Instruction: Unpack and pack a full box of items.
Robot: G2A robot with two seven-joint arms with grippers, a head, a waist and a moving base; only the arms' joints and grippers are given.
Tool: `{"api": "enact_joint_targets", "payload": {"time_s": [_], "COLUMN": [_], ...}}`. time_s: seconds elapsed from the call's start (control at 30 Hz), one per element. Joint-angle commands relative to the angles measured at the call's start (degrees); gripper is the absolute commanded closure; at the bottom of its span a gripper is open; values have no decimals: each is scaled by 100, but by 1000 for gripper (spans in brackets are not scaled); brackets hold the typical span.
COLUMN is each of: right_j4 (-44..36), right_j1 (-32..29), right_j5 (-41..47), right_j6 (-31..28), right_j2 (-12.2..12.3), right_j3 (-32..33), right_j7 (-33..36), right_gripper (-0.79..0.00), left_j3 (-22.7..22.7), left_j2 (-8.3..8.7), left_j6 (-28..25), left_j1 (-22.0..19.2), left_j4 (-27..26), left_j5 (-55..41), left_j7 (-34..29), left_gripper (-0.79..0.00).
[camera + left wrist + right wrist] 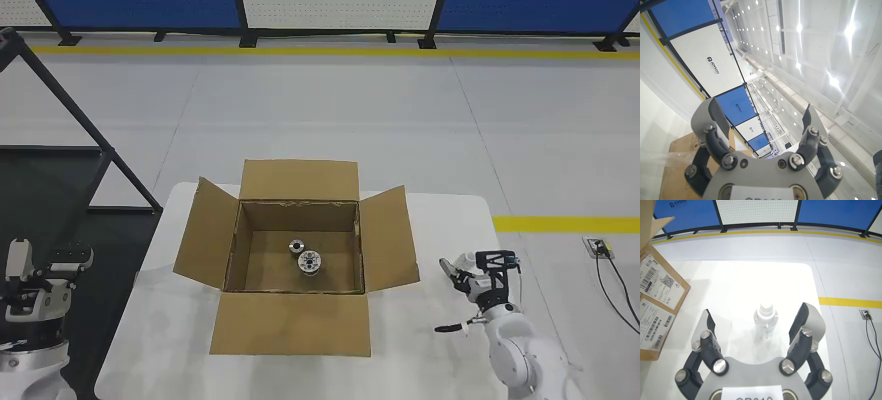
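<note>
Right claw (756,314) is wide open with nothing in it, at the lower right of the top frame, right of the box (290,325). The spray bottle (764,323) stands upright on the table (410,340) between its fingers, clear of both pads.

Left claw (761,108) is also wide open and empty. It points up at the ceiling, off the table at the lower left of the top frame.

The box is mid-frame with its flaps out. Two small round metal-looking parts (296,244) (309,262) lie on its floor, close together.

Handling, my read:
- The bottle looks like small clear plastic, so probably light. It's tall and narrow and will tip on any sideways nudge.
- The body is smooth and round, so it may twist or slip in the pads. The wall is likely thin, so use moderate squeeze only.
- Take it mid-body, below the shoulder. Avoid the nozzle cap, which is narrower and could pop or spray.
- Centre the pads before closing so that one pad doesn't push it over first.
- The metal parts are likely denser, stiff and low. Pinch them across the diameter from above.
</note>
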Motion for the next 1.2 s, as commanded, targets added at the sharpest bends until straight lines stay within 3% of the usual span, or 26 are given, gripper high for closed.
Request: {"api": "enact_joint_targets", "payload": {"time_s": [0.0,0.03,0.07,0.13,0.17,0.37,0.6,0.93,1.17], "right_j4": [297,421,535,716,777,892,354,-1887,-3159], "right_j1": [144,199,250,341,374,419,180,-153,29], "right_j5": [86,109,130,152,157,223,460,-71,-932], "right_j6": [-81,-116,-156,-183,-200,-241,-206,505,664], "right_j2": [5,10,15,24,28,46,58,40,7], "right_j3": [-4,5,7,13,8,-1,71,-315,-1105], "right_j7": [-70,-106,-126,-151,-172,-291,-556,37,540], "right_gripper": [-591,-372,-305,-58,0,0,0,0,0], "left_j3": [0,0,0,0,0,0,0,0,0], "left_j2": [0,0,0,0,0,0,0,0,0], "left_j6": [0,0,0,0,0,0,0,0,0], "left_j1": [0,0,0,0,0,0,0,0,0], "left_j4": [0,0,0,0,0,0,0,0,0], "left_j5": [0,0,0,0,0,0,0,0,0], "left_j7": [0,0,0,0,0,0,0,0,0], "left_gripper": [-785,-785,-785,-785,-785,-785,-785,-785,-785]}}
